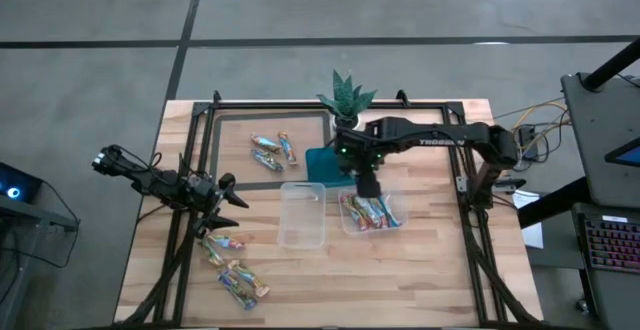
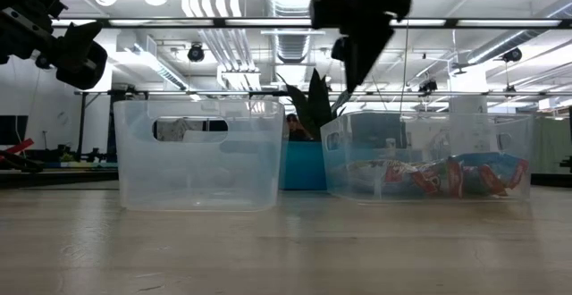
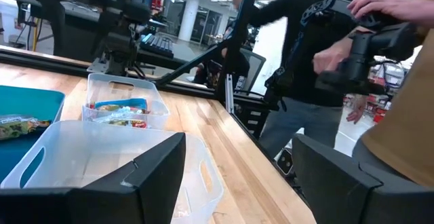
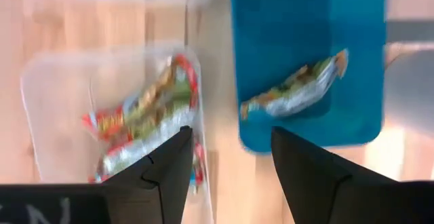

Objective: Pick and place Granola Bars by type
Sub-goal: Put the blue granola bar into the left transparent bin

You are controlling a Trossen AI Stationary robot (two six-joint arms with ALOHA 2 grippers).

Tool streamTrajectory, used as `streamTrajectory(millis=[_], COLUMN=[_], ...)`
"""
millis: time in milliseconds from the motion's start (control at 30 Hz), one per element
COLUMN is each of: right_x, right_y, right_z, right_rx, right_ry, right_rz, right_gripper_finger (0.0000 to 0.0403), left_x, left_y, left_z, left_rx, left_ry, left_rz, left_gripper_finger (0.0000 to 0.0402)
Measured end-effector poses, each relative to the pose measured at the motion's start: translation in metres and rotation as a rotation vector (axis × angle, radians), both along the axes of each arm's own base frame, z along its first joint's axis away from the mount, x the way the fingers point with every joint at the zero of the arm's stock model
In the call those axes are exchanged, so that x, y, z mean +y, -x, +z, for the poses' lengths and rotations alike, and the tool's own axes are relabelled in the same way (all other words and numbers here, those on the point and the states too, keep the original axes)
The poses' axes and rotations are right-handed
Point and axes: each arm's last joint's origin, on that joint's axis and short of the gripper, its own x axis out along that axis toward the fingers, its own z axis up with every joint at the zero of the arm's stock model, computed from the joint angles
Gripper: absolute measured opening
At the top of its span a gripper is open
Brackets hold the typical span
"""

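Granola bars in shiny wrappers lie in three loose groups: several in the right clear tub (image 1: 372, 213) (image 4: 146, 119), several on the table's far side (image 1: 272, 150), several near the left front (image 1: 235, 273). One more lies on the teal tray (image 4: 295, 89). My right gripper (image 1: 366, 184) (image 4: 234, 176) is open and empty. It hangs above the gap between the tub of bars (image 4: 41, 88) and the teal tray (image 4: 305, 20). My left gripper (image 1: 232, 192) (image 3: 237, 183) is open and empty, raised left of the empty clear tub (image 1: 303, 213) (image 3: 88, 149).
A green plant (image 1: 345, 98) stands at the far edge behind the teal tray (image 1: 318, 165). A black frame (image 1: 200, 130) borders the table. Beyond the right edge, a person (image 3: 305, 81) in dark clothing and a hand (image 3: 380, 7) on a device show.
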Motion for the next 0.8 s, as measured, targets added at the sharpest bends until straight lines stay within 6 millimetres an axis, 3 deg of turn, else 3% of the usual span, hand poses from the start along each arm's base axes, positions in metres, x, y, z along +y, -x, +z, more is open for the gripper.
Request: streamTrajectory(millis=[200, 467, 800], right_x=[-0.009, -0.034, -0.08], right_y=[0.034, 0.081, 0.103], right_z=[-0.004, -0.02, -0.032], right_rx=[0.024, 0.123, 0.139], right_ry=[0.023, 0.179, 0.234], right_rz=[0.032, 0.049, 0.054], right_gripper_finger=[0.0187, 0.0187, 0.0187], left_x=[0.0, 0.0, 0.0], left_y=[0.0, 0.0, 0.0], left_z=[0.0, 0.0, 0.0], left_rx=[0.0, 0.0, 0.0], left_ry=[0.0, -0.001, 0.0], left_rz=[0.0, -0.001, 0.0], left_gripper_finger=[0.025, 0.025, 0.025])
